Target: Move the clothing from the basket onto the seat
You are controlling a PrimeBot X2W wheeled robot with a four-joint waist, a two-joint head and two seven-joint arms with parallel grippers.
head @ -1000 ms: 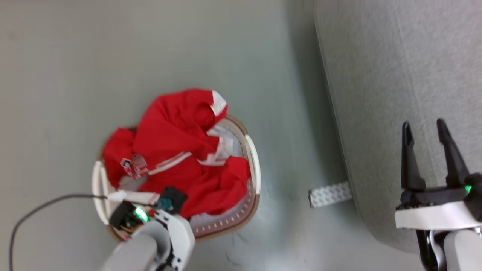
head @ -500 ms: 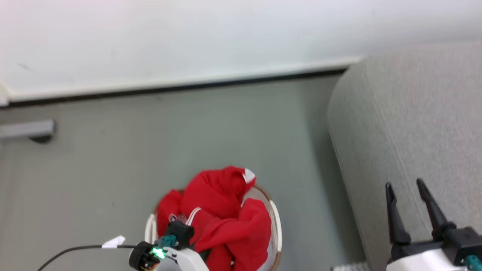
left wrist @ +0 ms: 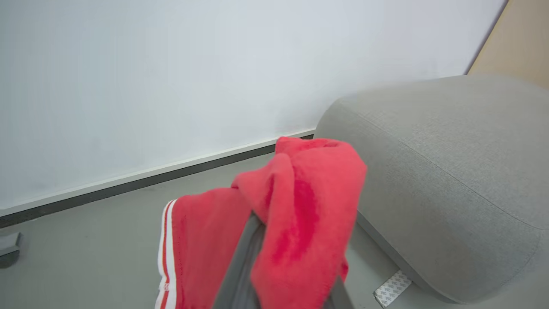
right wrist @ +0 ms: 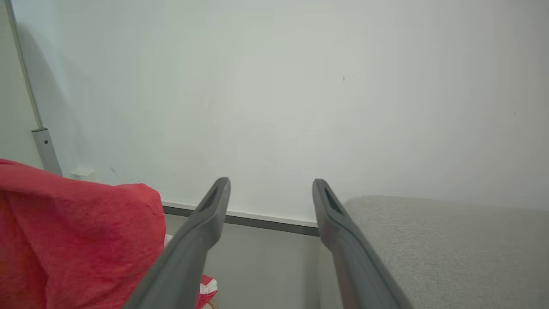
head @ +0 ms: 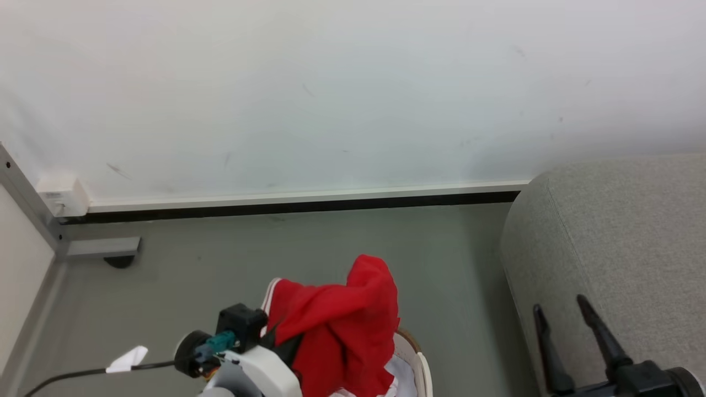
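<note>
1. The clothing (head: 342,325) hangs in a bunched red fold with its long axis close to upright. A rounded peak points up toward the wall (head: 331,82), and the lower end drops toward the basket (head: 423,370) at the bottom edge of my head view. A hem with white stripes runs down its left side.
2. My left gripper (head: 284,344) pinches the clothing. In my left wrist view the fabric drapes over my fingers (left wrist: 240,266) and buries their tips, so I see only their lower lengths.
3. My right gripper (head: 560,305) is spread wide with nothing between its fingers. It sits over the near edge of the seat (head: 618,248), well apart from the clothing.
4. The seat rises to the right of the clothing, its rounded end facing it. A strip of grey floor (head: 458,275) lies between them.
5. A bit of the pale liner (head: 405,380) shows inside the basket rim, just below the hanging cloth.
6. Behind runs a white skirting board (head: 309,197) with a dark gap under it. At the far left stand a grey metal post (head: 27,204) and a small white box (head: 63,196).
7. A black cable (head: 66,376) with a white tag (head: 127,358) trails from my left wrist. A patterned white pad (left wrist: 392,289) lies on the floor under the seat's edge.
</note>
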